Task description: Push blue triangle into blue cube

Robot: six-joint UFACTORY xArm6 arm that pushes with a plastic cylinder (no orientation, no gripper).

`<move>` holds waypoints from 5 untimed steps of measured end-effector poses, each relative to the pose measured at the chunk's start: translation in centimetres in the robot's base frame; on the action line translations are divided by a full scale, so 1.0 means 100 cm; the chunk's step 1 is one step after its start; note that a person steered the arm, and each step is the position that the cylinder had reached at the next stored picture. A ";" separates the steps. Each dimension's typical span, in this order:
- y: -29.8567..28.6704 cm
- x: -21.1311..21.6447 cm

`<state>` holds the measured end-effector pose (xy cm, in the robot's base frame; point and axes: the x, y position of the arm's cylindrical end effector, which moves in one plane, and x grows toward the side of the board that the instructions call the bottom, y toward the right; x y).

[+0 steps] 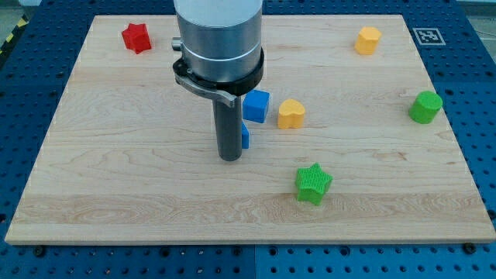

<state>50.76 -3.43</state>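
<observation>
In the camera view, the blue triangle block [245, 137] shows only as a narrow blue sliver, since the straight dark rod stands in front of it and hides most of it. Its shape, its long axis and the way it points cannot be made out from what shows. It lies on the pale wooden surface [116, 178] near the middle, just below and to the view's left of the blue cube [256, 105]; whether the two touch cannot be told.

The arm carries no gripper, so nothing is grasped. The rod's lower end, called my tip [229, 158], rests on the wood right against the view's left side of the blue sliver.

Just to the view's right of the blue cube sits a yellow heart-shaped block [291, 114]. A green star-shaped block [313, 184] lies nearer the view's bottom. A red star-like block [136, 36] sits at the view's top left, a yellow block [368, 39] at the top right, and a green block [425, 106] near the right edge.
</observation>
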 end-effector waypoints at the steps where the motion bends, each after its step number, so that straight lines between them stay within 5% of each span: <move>1: -0.008 -0.004; 4: 0.046 -0.029; 5: 0.046 0.012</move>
